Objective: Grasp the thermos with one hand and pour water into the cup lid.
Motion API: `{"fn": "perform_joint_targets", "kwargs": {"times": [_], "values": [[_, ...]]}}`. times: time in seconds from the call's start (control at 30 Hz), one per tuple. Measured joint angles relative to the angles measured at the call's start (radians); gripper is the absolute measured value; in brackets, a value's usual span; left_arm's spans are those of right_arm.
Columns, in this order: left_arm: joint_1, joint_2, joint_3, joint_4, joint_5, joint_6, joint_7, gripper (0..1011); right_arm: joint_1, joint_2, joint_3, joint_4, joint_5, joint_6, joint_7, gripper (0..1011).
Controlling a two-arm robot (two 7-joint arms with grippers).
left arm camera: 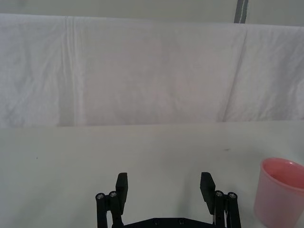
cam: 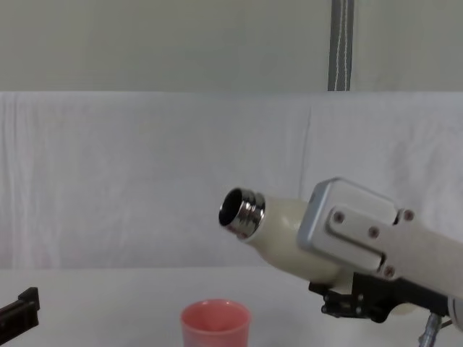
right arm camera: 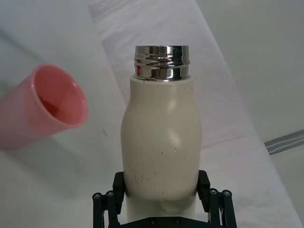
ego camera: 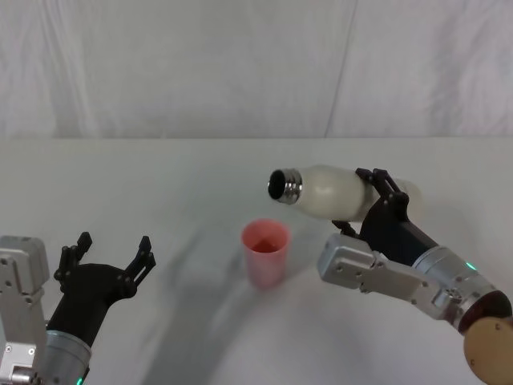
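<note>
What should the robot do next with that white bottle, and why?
Probably tip the thermos further, neck downward. The right gripper holds it lying nearly level, its steel mouth above and just right of the cup lid, and no water is seen falling yet. The left gripper waits open at the left.

— What sits ahead of the left claw (left arm camera: pixel 165 186)?
— Bare white worktop (left arm camera: pixel 142 152), its black fingers (left arm camera: pixel 122 186) spread apart and holding nothing.
— And the cup lid (left arm camera: pixel 279 194)?
— Upright off to one side, apart from the fingers.
</note>
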Motion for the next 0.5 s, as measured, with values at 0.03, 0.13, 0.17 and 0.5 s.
{"fn": "perform_joint_targets", "kwargs": {"times": [0.03,0.13,0.17,0.5], "values": [[0.000,0.000,0.000,0.000,0.000,0.000,0.000,1001,0.003,0.001,-0.006,0.003,-0.012,0.003,0.001,946],[0.000,0.000,0.000,0.000,0.000,0.000,0.000,1001,0.007,0.003,-0.013,0.007,-0.026,0.010,0.003,946],[0.000,0.000,0.000,0.000,0.000,0.000,0.000,1001,0.008,0.004,-0.017,0.008,-0.035,0.015,0.006,946],[0.000,0.000,0.000,0.000,0.000,0.000,0.000,1001,0.018,0.014,-0.045,0.002,-0.120,0.075,0.018,946]]}}
